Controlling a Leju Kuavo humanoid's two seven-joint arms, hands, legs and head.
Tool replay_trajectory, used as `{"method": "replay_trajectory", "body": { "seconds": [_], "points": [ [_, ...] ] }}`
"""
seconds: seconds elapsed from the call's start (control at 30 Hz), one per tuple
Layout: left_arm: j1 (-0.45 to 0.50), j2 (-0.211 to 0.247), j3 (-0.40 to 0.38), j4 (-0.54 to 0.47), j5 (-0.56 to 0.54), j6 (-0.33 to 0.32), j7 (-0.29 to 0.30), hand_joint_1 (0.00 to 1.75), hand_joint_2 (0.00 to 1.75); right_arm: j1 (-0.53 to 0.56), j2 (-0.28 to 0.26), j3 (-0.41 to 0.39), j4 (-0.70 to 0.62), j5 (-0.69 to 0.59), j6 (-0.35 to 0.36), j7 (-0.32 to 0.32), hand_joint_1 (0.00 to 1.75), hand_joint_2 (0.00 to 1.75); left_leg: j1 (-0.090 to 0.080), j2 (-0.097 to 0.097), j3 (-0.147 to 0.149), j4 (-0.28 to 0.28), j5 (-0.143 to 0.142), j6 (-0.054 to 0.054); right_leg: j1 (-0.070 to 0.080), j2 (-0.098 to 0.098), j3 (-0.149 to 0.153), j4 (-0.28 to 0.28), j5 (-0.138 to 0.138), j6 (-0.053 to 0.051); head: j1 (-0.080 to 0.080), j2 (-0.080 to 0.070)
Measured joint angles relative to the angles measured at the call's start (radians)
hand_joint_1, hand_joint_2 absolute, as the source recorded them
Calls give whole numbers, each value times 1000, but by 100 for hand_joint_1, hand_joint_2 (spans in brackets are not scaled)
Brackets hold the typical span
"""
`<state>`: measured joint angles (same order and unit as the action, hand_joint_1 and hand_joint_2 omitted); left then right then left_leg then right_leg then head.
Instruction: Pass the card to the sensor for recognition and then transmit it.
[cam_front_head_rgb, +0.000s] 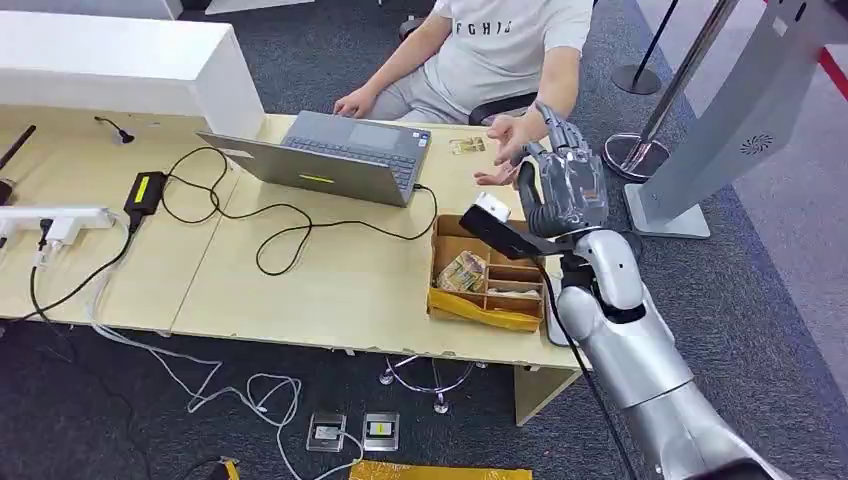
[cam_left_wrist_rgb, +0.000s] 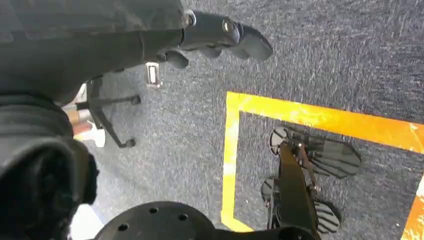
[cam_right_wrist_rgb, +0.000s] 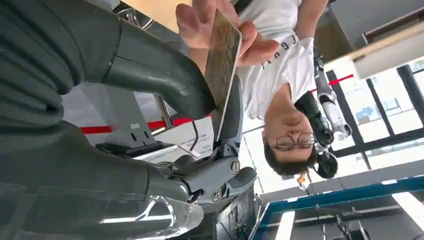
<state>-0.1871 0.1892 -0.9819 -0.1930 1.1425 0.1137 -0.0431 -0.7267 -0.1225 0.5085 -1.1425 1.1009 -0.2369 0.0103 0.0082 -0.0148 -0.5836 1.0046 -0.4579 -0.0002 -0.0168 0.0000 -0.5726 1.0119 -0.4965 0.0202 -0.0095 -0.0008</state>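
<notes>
Right robot hand (cam_right_wrist_rgb: 165, 90) pinches the card (cam_right_wrist_rgb: 222, 70) between thumb and finger, a person's hand (cam_right_wrist_rgb: 220, 25) gripping its far end.

The person's grey T-shirt (cam_front_head_rgb: 500, 50) reads "FGHIJ".

Card (cam_right_wrist_rgb: 222, 65): mottled tan-gold face, pale edge. Right hand (cam_front_head_rgb: 565, 185): silver-grey, dark fingers. Left hand (cam_left_wrist_rgb: 150, 37): dark grey. Tabletop (cam_front_head_rgb: 320, 285): pale wood. Laptop (cam_front_head_rgb: 335, 155): slate grey. Cables (cam_front_head_rgb: 280, 235): black. Power strip (cam_front_head_rgb: 55, 217): white. Box (cam_front_head_rgb: 488, 280): brown, yellow lower edge. Carpet (cam_front_head_rgb: 780, 300): dark grey speckled. Floor tape (cam_left_wrist_rgb: 310, 116): yellow-orange. Person's shirt (cam_front_head_rgb: 510, 45): light grey, dark lettering.
</notes>
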Motion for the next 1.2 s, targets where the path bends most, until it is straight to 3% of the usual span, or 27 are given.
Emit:
{"method": "replay_trajectory", "body": {
  "seconds": [0.53,0.57,0.6,0.63,0.67,0.7,0.8,0.83,1.2],
  "points": [
    [-24,-9,-22,0,-15,-10,0,0,0,-46,7,0,153,-7,-35,-17,175,175,0,0,0,0,0,0,0,0,0,0,0,0,0,0],
    [-25,-10,-22,0,-15,-10,0,0,0,-51,9,0,166,-9,-42,-22,45,175,0,0,0,0,0,0,0,0,0,0,0,0,0,0],
    [-25,-10,-22,0,-14,-10,0,0,0,-57,11,0,182,-11,-48,-24,0,175,0,0,0,0,0,0,0,0,0,0,0,0,0,0],
    [-26,-11,-23,0,-14,-10,0,0,0,-62,13,0,194,-14,-53,-29,0,175,0,0,0,0,0,0,0,0,0,0,0,0,0,0],
    [-27,-11,-23,0,-14,-10,0,0,0,-67,16,0,209,-17,-63,-32,0,0,0,0,0,0,0,0,0,0,0,0,0,0,0,0],
    [-28,-11,-23,0,-14,-10,1,0,0,-71,17,1,223,-21,-76,-34,0,175,0,0,0,0,0,0,0,0,0,0,0,0,0,0],
    [-30,-12,-23,0,-14,-7,2,0,0,-83,25,1,266,-45,-126,-68,0,175,0,0,0,0,0,0,0,0,0,0,0,0,0,0],
    [-31,-12,-23,0,-14,-5,2,0,0,-87,29,1,277,-49,-142,-77,0,0,0,0,0,0,0,0,0,0,0,0,0,0,0,0],
    [-37,-14,-23,0,-21,-5,2,0,0,-107,54,6,366,-42,-158,-75,0,0,0,0,0,0,0,0,0,0,0,0,0,0,0,0]
  ]
}}
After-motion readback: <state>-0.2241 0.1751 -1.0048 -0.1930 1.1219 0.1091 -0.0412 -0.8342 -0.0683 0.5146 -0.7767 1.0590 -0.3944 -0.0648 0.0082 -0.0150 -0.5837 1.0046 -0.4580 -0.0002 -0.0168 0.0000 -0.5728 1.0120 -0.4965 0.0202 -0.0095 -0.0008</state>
